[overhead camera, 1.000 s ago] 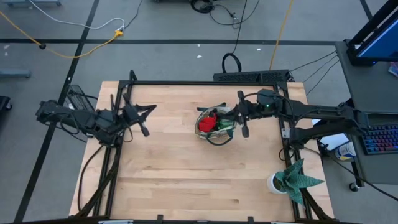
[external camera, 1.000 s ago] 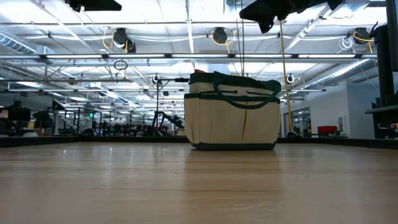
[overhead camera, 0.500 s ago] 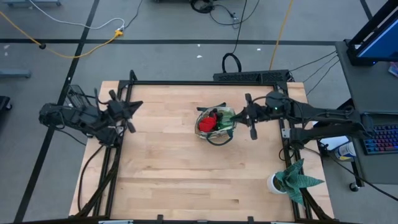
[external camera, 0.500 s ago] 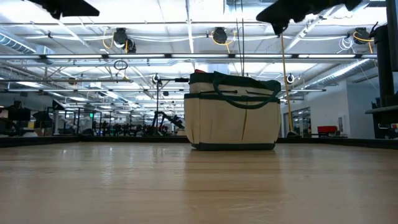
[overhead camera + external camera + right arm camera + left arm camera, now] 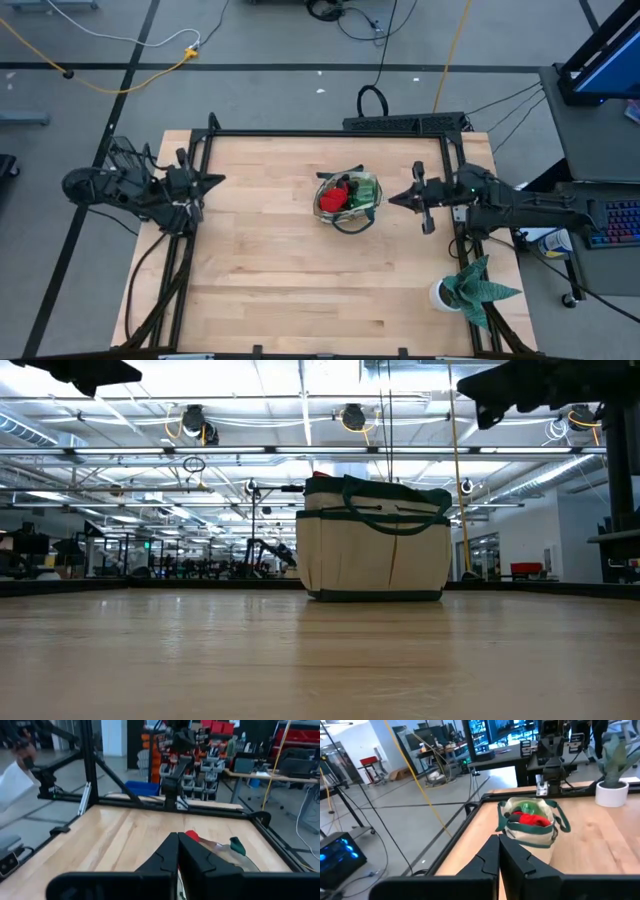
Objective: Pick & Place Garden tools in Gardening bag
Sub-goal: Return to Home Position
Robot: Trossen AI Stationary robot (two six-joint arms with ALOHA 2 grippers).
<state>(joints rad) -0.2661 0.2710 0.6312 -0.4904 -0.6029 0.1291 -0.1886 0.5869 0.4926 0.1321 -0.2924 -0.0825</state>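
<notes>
Two arms: the dark left arm [image 5: 140,190] and the dark right arm [image 5: 510,203] are hanging over opposite edges of the pale wooden worktop [image 5: 300,290], with the bag between them.
Bag: the small cream-and-green fabric gardening bag [image 5: 372,205] with dark loop handles is standing upright near the worktop's middle.
Contents: a red glove [image 5: 333,197] and a green spray bottle [image 5: 362,187] are showing at the open top; the other tools are probably lying deeper, though I cannot tell.
Left jaws: they are pressing together on nothing, well apart from the bag and pointing toward it.
Right jaws: they are likewise clenching empty, near the bag's right end.
Key relation: the bag's long axis is running roughly along the line between the two arms, and the right arm is sitting nearer.
Bystander: a spiky green plant in a white pot [image 5: 468,287] is standing at the right front corner.
Progress: no tool is showing outside the bag, so the packing is looking finished.
</notes>
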